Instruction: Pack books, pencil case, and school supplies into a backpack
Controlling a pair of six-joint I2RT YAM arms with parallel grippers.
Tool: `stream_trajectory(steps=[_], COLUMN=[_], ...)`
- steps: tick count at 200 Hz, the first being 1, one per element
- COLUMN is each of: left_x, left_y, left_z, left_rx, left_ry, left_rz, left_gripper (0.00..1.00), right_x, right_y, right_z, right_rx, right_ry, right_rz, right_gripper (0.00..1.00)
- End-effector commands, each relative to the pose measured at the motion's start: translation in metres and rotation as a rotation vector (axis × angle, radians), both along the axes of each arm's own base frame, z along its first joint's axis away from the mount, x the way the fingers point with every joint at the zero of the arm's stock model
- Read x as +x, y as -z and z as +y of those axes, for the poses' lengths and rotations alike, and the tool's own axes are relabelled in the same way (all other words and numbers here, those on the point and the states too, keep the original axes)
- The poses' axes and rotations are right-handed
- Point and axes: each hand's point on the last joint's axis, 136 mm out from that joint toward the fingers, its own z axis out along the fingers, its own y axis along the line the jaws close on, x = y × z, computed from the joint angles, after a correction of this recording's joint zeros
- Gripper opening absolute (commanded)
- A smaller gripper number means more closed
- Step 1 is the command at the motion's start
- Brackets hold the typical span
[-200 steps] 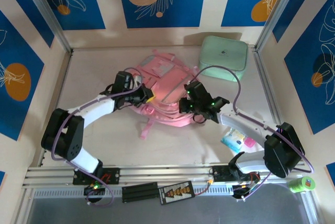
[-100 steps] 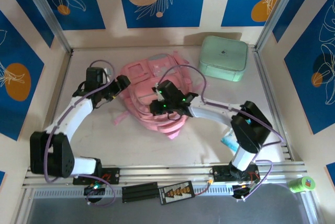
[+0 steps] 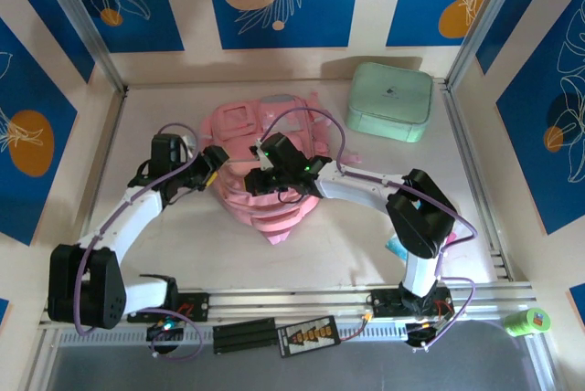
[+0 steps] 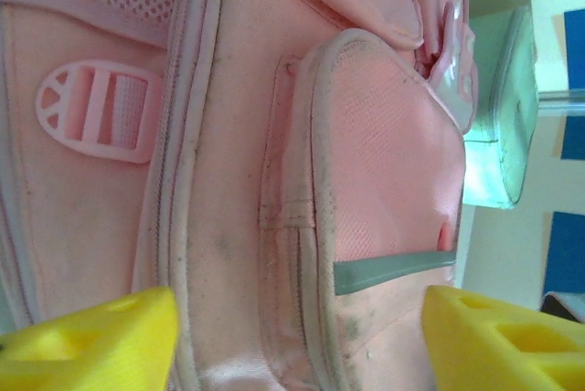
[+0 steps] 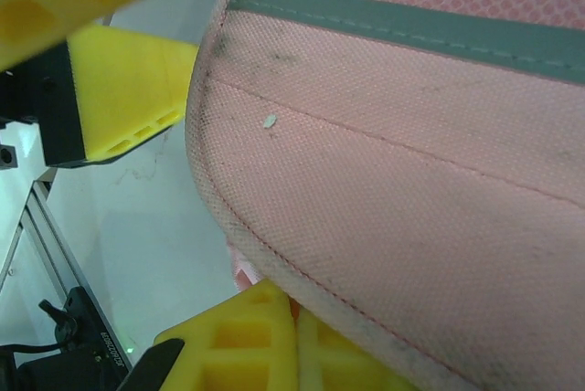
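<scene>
Jaws on the left gripper (image 3: 216,161) stand open just beside the backpack (image 3: 239,123), which lies mid-bench (image 3: 347,237). Those on the right gripper (image 5: 291,332) look pinched shut on its fabric. Soft and floppy, it will likely sag, so a seam or strap seems the better hold.

Pale table (image 3: 183,236) bearing a pink backpack (image 3: 239,128) at centre, a mint-green box (image 3: 390,101) toward the far right corner, and a small colourful packet (image 3: 396,247) near right.

Left gripper (image 4: 297,322) spread wide — right gripper (image 5: 293,318) seemingly clamped
</scene>
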Motion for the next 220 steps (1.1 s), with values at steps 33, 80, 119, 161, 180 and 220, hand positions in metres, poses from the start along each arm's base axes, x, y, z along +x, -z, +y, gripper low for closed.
stream_trajectory(steps=[33, 80, 119, 161, 180, 220], left_x=[0.001, -0.001, 0.001, 0.007, 0.009, 0.009], left_y=[-0.002, 0.01, 0.019, 0.021, 0.023, 0.025], left_z=[-0.018, -0.024, -0.024, -0.013, -0.011, -0.01], left_rx=[-0.047, -0.044, -0.045, 0.018, 0.027, 0.034], left_ry=[0.017, 0.024, 0.013, -0.025, -0.029, -0.023], left_rz=[-0.007, 0.033, 0.051, 0.039, 0.04, 0.039], left_gripper=[0.45, 0.35, 0.21, 0.04, 0.0, 0.0], right_x=[-0.001, -0.001, -0.001, 0.0, 0.004, 0.011], right_y=[-0.016, -0.017, -0.015, -0.008, -0.001, 0.029], right_z=[0.008, 0.006, -0.002, -0.032, -0.056, -0.129], right_rx=[0.056, 0.049, 0.017, -0.031, -0.086, -0.214], right_ry=[-0.014, -0.007, 0.009, 0.085, 0.167, 0.376], right_rz=[-0.002, 0.002, -0.006, -0.018, -0.016, 0.001], right_gripper=[0.0, 0.0, 0.0, 0.0, 0.0, 0.0])
